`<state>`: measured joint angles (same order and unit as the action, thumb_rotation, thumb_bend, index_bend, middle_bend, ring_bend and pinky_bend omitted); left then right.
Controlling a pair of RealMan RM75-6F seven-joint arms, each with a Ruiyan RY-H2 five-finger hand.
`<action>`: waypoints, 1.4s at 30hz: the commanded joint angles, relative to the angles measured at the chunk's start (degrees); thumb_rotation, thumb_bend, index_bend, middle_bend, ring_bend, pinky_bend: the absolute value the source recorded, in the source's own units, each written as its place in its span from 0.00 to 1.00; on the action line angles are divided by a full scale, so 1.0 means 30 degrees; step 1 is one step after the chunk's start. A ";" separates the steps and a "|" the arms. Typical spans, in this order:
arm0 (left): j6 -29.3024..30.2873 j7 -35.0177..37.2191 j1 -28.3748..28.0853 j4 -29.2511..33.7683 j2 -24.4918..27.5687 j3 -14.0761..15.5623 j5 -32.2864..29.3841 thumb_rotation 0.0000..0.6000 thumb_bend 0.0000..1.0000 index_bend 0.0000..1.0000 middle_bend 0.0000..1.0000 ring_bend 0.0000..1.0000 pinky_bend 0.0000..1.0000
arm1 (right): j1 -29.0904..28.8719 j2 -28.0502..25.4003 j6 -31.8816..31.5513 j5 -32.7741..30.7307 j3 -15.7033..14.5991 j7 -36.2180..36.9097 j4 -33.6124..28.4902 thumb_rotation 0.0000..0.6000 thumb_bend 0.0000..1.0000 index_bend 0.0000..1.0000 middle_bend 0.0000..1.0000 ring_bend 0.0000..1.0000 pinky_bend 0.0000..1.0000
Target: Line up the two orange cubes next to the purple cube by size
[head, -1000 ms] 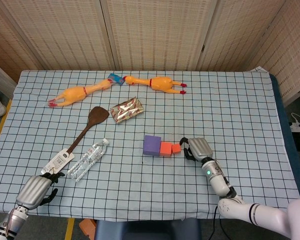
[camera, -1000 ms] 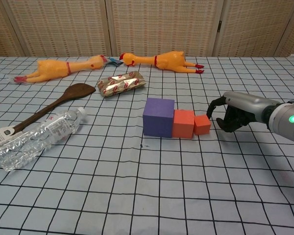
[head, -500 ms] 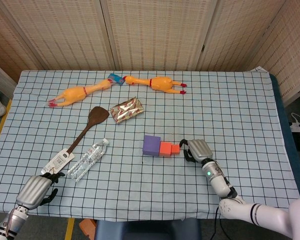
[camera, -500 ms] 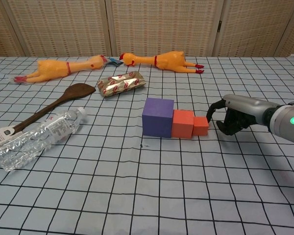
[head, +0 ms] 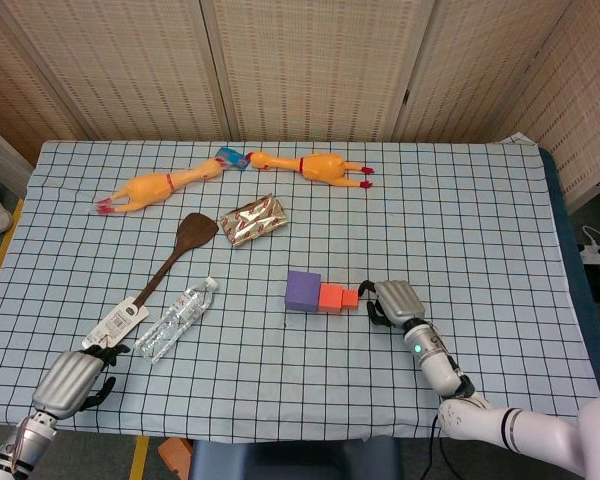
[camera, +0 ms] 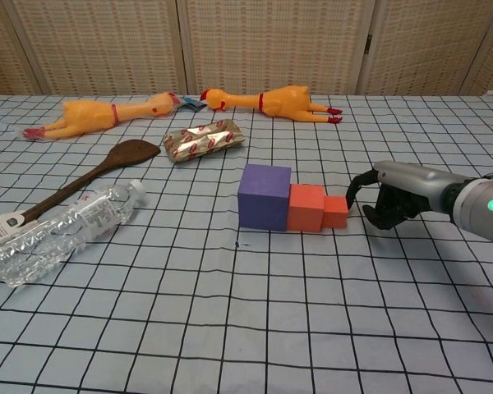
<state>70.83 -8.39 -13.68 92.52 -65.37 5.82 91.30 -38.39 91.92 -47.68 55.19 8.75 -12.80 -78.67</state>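
Observation:
A purple cube (camera: 264, 196) stands mid-table, also the purple cube (head: 303, 291) in the head view. Touching its right side is the larger orange cube (camera: 306, 208), and the small orange cube (camera: 336, 212) touches that one, the three forming a row. In the head view the larger orange cube (head: 330, 296) and small orange cube (head: 349, 298) show the same row. My right hand (camera: 394, 195) sits on the cloth just right of the small cube, fingers curled in, holding nothing; right hand (head: 395, 301). My left hand (head: 72, 380) rests curled at the near left edge.
A clear water bottle (camera: 62, 231) and a wooden spatula (camera: 82, 178) lie at the left. A foil packet (camera: 203, 140) lies behind the cubes. Two rubber chickens (camera: 103, 114) (camera: 271, 102) lie along the back. Checked cloth (camera: 255, 320) covers the table.
My right hand has stayed about where it was, beside the small orange cube. The cubes have slid slightly left, and my left hand has stayed put.

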 commanded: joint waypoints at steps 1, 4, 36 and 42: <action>0.0007 0.0010 0.0005 0.0010 0.0005 -0.0002 -0.0008 1.00 0.48 0.27 0.42 0.37 0.61 | -0.0003 -0.0018 0.0051 0.0028 -0.0028 0.0050 -0.0037 1.00 0.58 0.37 0.98 0.91 0.99; 0.0017 0.0034 0.0008 0.0005 0.0008 -0.0006 -0.0008 1.00 0.48 0.27 0.42 0.37 0.61 | -0.0009 -0.0015 0.0094 0.0058 -0.0066 0.0090 -0.0055 1.00 0.58 0.37 0.98 0.91 0.99; 0.0178 0.0117 0.0122 0.0028 0.0115 -0.0043 -0.0109 1.00 0.48 0.27 0.42 0.37 0.61 | 0.4020 -0.1725 -0.9942 0.3801 -0.2082 -0.3089 -0.1354 1.00 0.22 0.32 0.64 0.57 0.84; 0.0312 -0.0034 0.0178 0.0137 0.0136 -0.0077 -0.0092 1.00 0.48 0.28 0.42 0.37 0.61 | 0.5156 -0.2753 -1.0166 0.4175 -0.2316 -0.1927 -0.1567 1.00 0.17 0.26 0.40 0.31 0.61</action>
<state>71.76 -8.47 -13.15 92.91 -64.95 5.60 91.01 -23.66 84.23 -77.88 67.09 2.10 -19.50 -83.32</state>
